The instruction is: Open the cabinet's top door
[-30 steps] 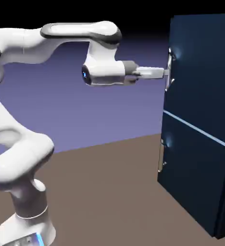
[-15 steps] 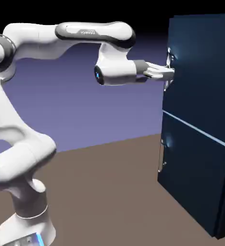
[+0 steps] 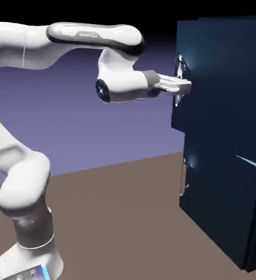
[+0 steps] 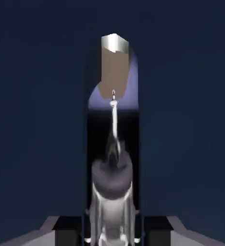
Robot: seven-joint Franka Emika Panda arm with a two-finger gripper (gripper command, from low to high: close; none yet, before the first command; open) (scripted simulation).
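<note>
The top door [image 3: 217,71] has swung ajar, one end effector [image 3: 180,86] gripping one handle [image 3: 179,76].

My arm [image 3: 70,49]: glossy white rounded shells | dark grey joint bands, small pale lettering on upper band | blue light on wrist and base | gripper [image 3: 179,86]: pale grey fingers on dark mount

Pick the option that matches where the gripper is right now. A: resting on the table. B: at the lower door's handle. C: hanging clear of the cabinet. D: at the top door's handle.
D: the gripper is at the top door's silver handle, well above the lower door's handle.
</note>
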